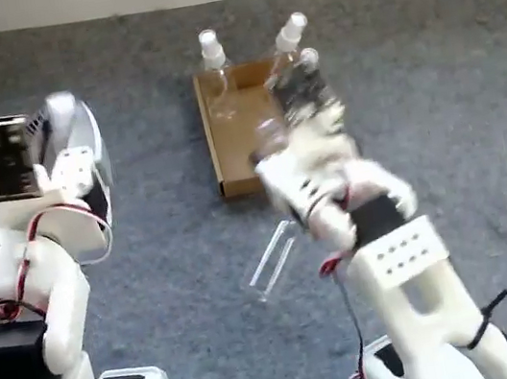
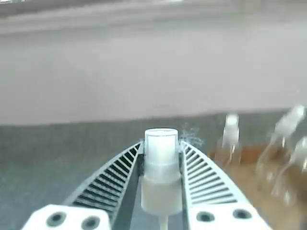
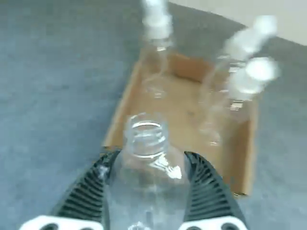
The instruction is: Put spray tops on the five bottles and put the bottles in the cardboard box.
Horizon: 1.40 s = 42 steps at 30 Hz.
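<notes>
three bottles point(image 3: 156, 52) with white tops stand in the cardboard box point(image 3: 121, 120). they are at its far end, so there is room for more. the right gripper point(image 3: 151, 155) has its fingers closed around a clear bottle point(image 3: 144, 191) that has no top yet. it holds the bottle by its body, right by the box, and the open neck sticks out past the fingers. that leaves the neck free so a top can go on.

the left gripper point(image 2: 162, 146) has its fingers pinched on a spray top point(image 2: 162, 177). the thin tube hangs down from the top, ready to slip into a neck. this arm is over on the left side, well apart from the open bottle.

one more clear thing point(image 1: 270, 260) lies on its side on the grey carpet point(image 1: 149, 265) between the two arms. it looks like the last bottle.

i think the next step is to bring the top over the open neck and line up the tube. the tube is thin and the neck is small, so a little miss could bump the bottle.
</notes>
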Motion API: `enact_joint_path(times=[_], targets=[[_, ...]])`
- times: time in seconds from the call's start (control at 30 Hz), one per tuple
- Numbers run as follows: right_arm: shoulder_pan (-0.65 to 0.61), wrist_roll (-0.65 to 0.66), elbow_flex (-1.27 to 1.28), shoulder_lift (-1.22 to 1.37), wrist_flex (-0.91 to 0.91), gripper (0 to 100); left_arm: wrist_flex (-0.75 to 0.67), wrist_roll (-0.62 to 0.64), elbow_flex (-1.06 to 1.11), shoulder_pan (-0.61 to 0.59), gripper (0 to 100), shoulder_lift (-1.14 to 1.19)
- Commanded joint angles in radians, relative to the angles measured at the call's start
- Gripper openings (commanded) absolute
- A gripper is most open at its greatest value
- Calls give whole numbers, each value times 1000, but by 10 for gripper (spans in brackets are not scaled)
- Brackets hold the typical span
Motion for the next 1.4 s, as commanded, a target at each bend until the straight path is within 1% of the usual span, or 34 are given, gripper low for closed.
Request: enact_joint_path(times=[0.0,0.07,0.13,0.2,0.27,0.47,0.57,0.7,0.83,0.93,1.03,1.2,1.37], targets=[[-145,0,185,-70,-165,4,-192,77,-19,124,34,-8],[-156,20,232,-84,-165,4,-267,77,-24,170,34,-8],[-160,32,265,-119,-165,4,-310,75,-44,194,34,-7],[-162,34,280,-185,-165,4,-316,80,-47,208,34,-7],[-177,28,302,-274,-170,4,-319,80,-47,248,34,-7],[-254,28,575,-561,-315,4,-334,80,-39,421,34,-5],[-254,28,674,-659,-317,4,-396,80,-5,476,34,-5],[-254,28,679,-728,-317,4,-453,80,77,498,34,-5],[-259,28,682,-748,-317,4,-473,84,174,498,34,-7],[-259,28,682,-751,-317,4,-516,132,226,498,34,-7],[-255,28,682,-751,-317,4,-529,137,260,499,34,-7],[-257,28,687,-751,-318,4,-529,137,257,526,34,-8],[-259,28,688,-751,-318,4,-526,132,162,518,34,-8]])
